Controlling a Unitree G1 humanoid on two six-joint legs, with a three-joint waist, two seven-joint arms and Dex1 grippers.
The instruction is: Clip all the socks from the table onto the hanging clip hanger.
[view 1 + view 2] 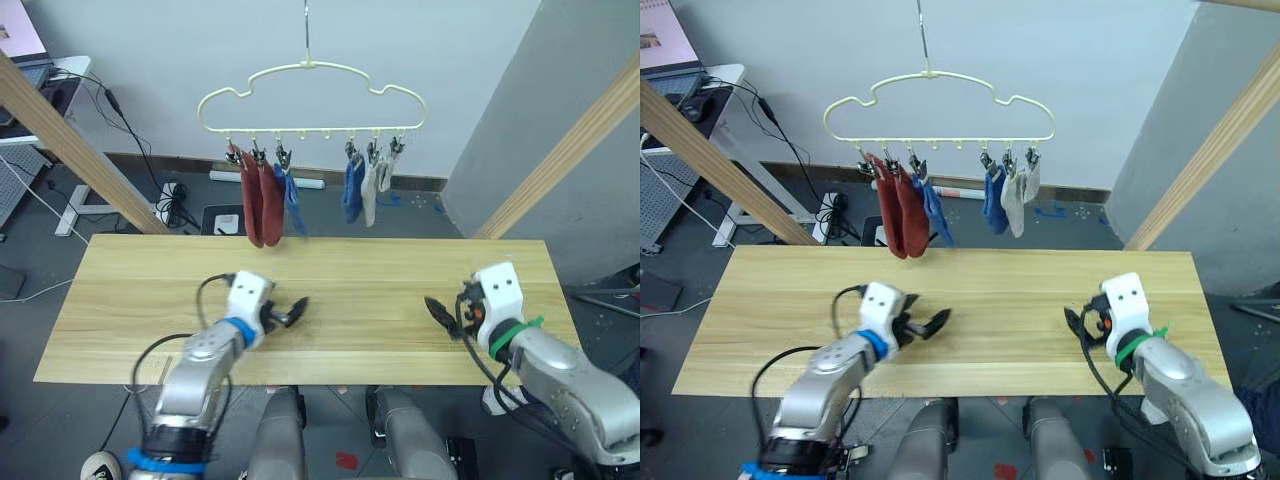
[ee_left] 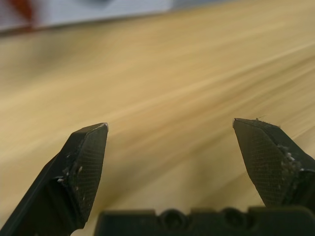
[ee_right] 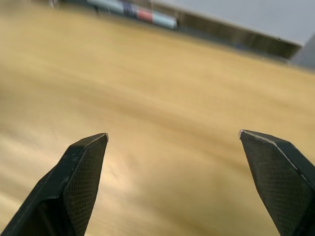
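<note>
The pale yellow cloud-shaped clip hanger (image 1: 312,97) hangs above the far edge of the wooden table (image 1: 350,270). Several socks are clipped to it: two rust red socks (image 1: 261,205) and a blue sock (image 1: 292,200) on its left side, another blue sock (image 1: 353,190) and two light grey socks (image 1: 378,185) on its right side. My left gripper (image 1: 293,312) moves low over the table's left half, open and holding nothing. My right gripper (image 1: 437,311) is raised over the right half, also open and empty. Both wrist views show bare wood between the fingers.
Two thick wooden poles slant up at the left (image 1: 70,140) and right (image 1: 565,150) behind the table. A desk with a laptop (image 1: 25,60) and cables on the floor (image 1: 170,205) lie at the far left.
</note>
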